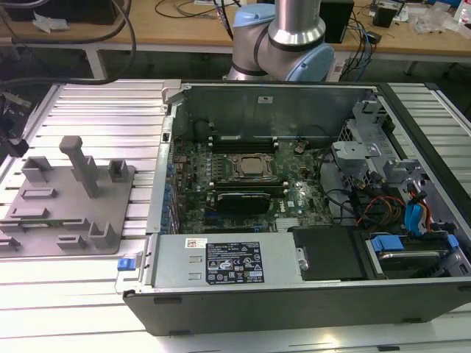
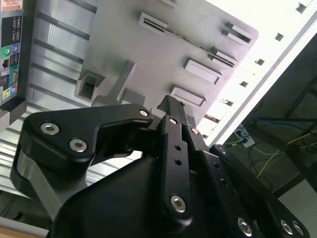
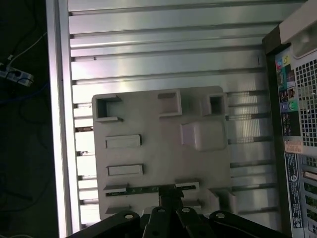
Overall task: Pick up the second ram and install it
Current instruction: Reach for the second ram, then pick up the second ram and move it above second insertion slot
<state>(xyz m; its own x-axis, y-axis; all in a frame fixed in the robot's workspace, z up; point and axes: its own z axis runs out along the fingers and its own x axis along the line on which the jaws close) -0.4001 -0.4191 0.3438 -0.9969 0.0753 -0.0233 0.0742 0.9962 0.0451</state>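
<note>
On the exterior view's left, the gray tray (image 1: pixel 118 187) on the tabletop (image 1: pixel 96 110) holds the green memory stick (image 3: pixel 143 189) up on its edge, easy to grab, my tool (image 3: pixel 171 196) hangs over it, closed, and the open computer (image 1: pixel 294 309) sits on the exterior view's right.
</note>
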